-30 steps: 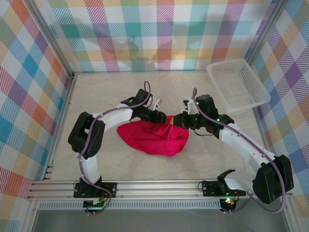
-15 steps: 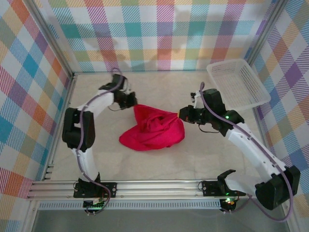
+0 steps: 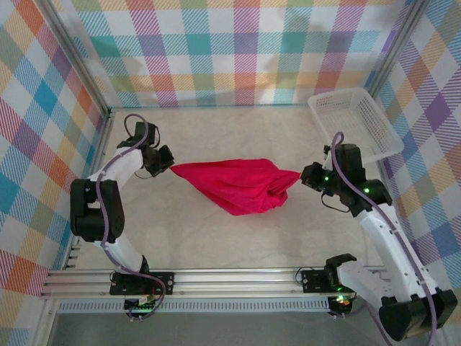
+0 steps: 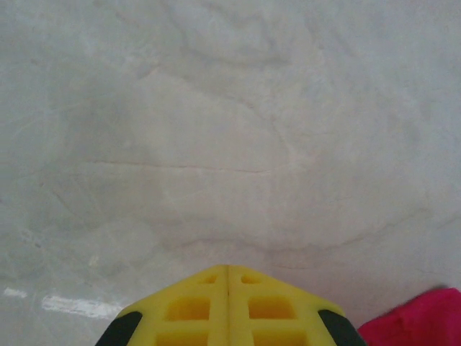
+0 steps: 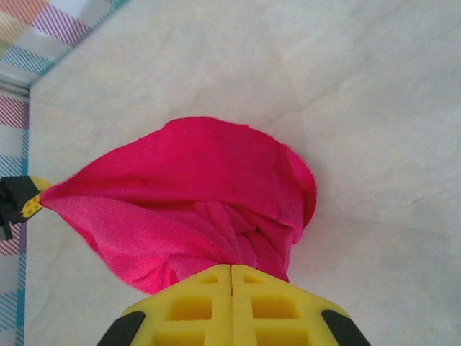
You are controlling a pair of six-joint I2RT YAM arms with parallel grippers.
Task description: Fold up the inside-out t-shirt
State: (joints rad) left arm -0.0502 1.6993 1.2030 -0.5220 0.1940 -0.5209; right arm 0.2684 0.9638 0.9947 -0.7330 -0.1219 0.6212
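Red inside-out t-shirt (image 3: pixel 241 186) is mid-worktop (image 3: pixel 216 238), pulled into a taut band running 9 to 3 o'clock, bulk sagging toward 6. Left gripper (image 3: pixel 168 168) sits at the shirt's 9 o'clock tip, fingers pinched together on a point of cloth. Right gripper (image 3: pixel 302 175) is at the 3 o'clock end, clamped on bunched, twisted fabric. White mesh basket (image 3: pixel 353 122) is at 2 o'clock, well apart from the shirt, just beyond the right arm.

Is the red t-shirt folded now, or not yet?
Not folded: the t-shirt is bunched, pulled taut between the left gripper and right gripper, both shut on it.
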